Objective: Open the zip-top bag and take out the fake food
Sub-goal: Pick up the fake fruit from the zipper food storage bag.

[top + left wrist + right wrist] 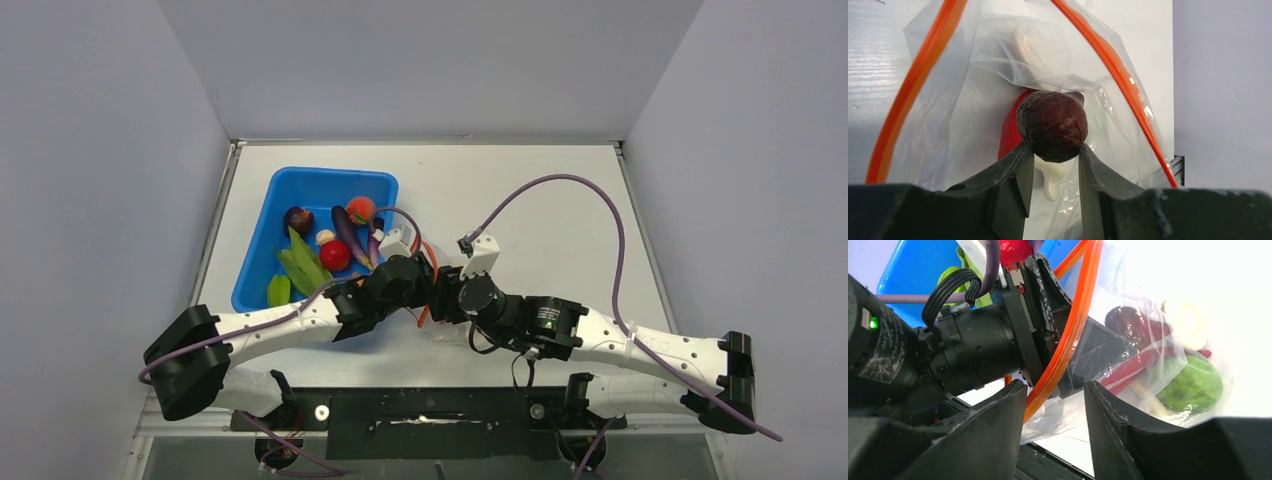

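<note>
Left fingers [1013, 175] pinch fake food [1053, 125] inside zip-top bag [973, 60]
Its mouth faces them; right fingers [998, 415] spread astride the zipper strip [1068, 335].

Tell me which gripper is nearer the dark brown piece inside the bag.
Left. The left gripper is inside the zip-top bag, gripping the dark brown piece. The right gripper sits outside, at the orange zipper rim.

White-black arms [280, 322] (green LED [873, 322], perhaps)
</note>
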`<state>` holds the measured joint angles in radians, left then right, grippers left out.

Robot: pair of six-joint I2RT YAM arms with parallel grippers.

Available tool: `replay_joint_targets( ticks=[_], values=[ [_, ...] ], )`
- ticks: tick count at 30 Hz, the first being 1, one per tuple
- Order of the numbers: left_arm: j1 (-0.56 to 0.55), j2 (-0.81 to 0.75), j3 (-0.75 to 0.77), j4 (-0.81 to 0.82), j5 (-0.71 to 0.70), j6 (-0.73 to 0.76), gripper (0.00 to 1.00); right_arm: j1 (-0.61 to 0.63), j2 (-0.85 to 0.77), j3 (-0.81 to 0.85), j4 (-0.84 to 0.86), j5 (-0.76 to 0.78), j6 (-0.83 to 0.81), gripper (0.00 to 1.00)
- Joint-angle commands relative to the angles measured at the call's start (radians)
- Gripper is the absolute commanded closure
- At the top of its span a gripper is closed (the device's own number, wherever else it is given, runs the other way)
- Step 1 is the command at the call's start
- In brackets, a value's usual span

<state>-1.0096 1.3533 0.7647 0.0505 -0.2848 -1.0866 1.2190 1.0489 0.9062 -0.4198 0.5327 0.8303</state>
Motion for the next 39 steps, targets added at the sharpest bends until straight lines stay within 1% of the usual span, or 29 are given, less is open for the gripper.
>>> replay_joint_targets(
  ticks=[1, 4, 8, 12, 14, 19, 26, 31, 34, 37, 39],
  values=[
    [0.004, -0.044, 0.024, 0.023, -0.031, 0.009, 0.94, 0.005, 0.045, 0.077, -0.028, 0.05, 0.027, 0.57],
    [0.006, -0.049, 0.028, 0.024, -0.024, 0.019, 0.94, -0.001, 0.062, 0.09, -0.075, 0.031, 0.008, 0.69],
    [0.006, -0.062, 0.046, -0.012, -0.023, 0.032, 0.94, -0.009, 0.037, 0.072, -0.1, 0.025, 0.004, 0.83],
    [0.01, -0.094, 0.049, -0.048, -0.03, 0.039, 0.94, -0.024, -0.008, 0.017, -0.068, -0.016, -0.017, 0.93],
    [0.015, -0.105, 0.053, -0.066, -0.028, 0.046, 0.94, -0.035, -0.015, -0.004, -0.063, -0.047, -0.028, 0.96],
    [0.025, -0.131, 0.047, -0.071, -0.023, 0.045, 0.94, -0.038, -0.009, -0.041, -0.04, -0.117, -0.047, 0.98],
    [0.032, -0.136, 0.038, -0.085, 0.007, 0.057, 0.94, -0.052, -0.036, -0.081, -0.026, -0.088, -0.035, 0.98],
    [0.033, -0.135, 0.056, -0.098, 0.083, 0.116, 0.94, -0.12, -0.022, -0.084, -0.054, -0.099, -0.036, 0.97],
    [0.032, -0.138, 0.08, -0.163, 0.105, 0.139, 0.94, -0.174, -0.017, -0.094, -0.064, -0.12, -0.052, 0.97],
    [0.032, -0.146, 0.105, -0.256, 0.097, 0.147, 0.94, -0.216, -0.024, -0.11, -0.073, -0.108, -0.059, 0.97],
    [0.035, -0.168, 0.094, -0.27, 0.078, 0.144, 0.94, -0.241, -0.031, -0.118, -0.068, -0.116, -0.069, 0.97]
  ],
)
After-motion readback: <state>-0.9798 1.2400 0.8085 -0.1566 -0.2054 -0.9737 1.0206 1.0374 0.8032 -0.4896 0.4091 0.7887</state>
